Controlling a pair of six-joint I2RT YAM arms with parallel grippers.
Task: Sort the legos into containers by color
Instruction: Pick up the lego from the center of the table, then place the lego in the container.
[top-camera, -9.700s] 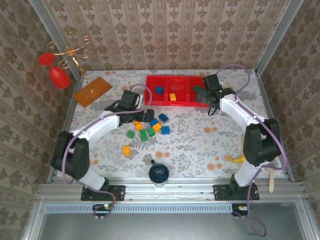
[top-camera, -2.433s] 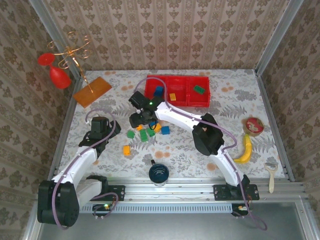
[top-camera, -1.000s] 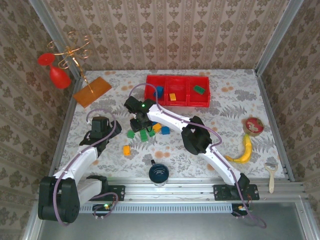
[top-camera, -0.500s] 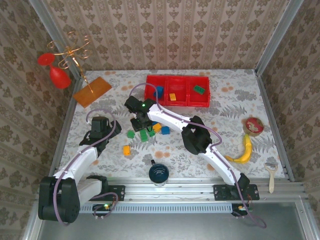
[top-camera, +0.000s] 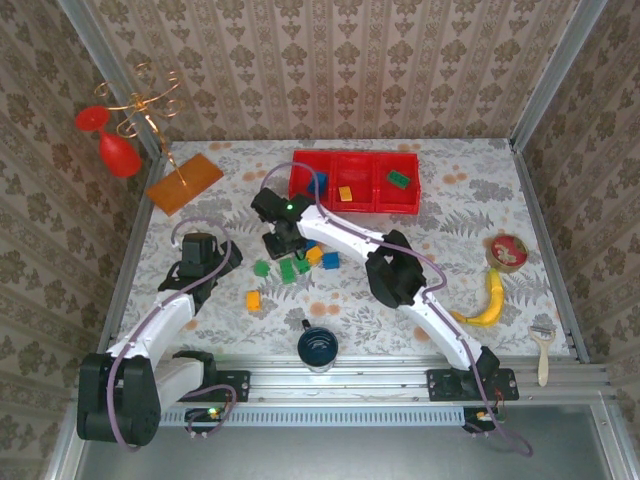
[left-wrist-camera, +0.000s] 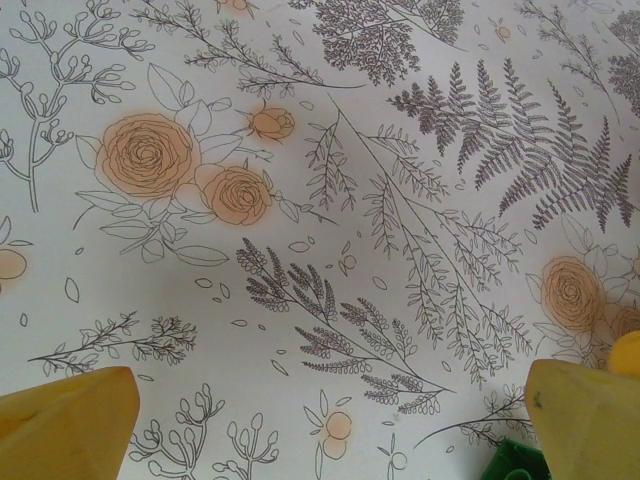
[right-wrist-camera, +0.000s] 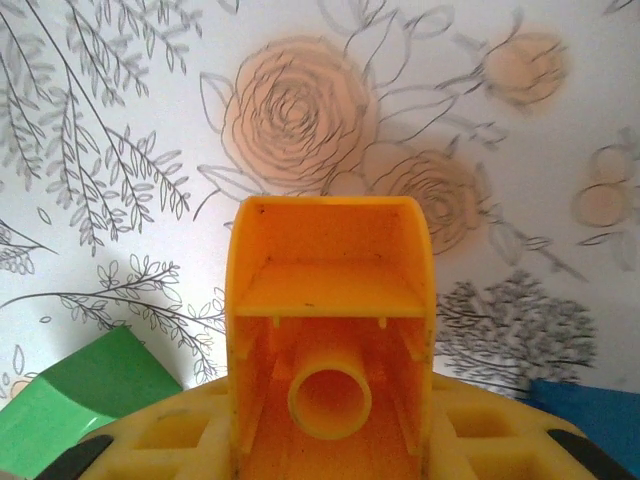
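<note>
Shifted slightly right, your right gripper pinches an orange brick; carry it to the red tray's middle compartment. Left fingers wide.

Left end effector spread wide, right end effector clamping orange brick

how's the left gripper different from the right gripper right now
The left gripper is open, with nothing between its yellow fingers. The right gripper is shut on a small orange plastic lego brick, whose hollow underside faces its camera. The left gripper looks onto mostly bare floral-print table. The right gripper has a green brick and a blue brick close by. Both point down at the table.
</note>
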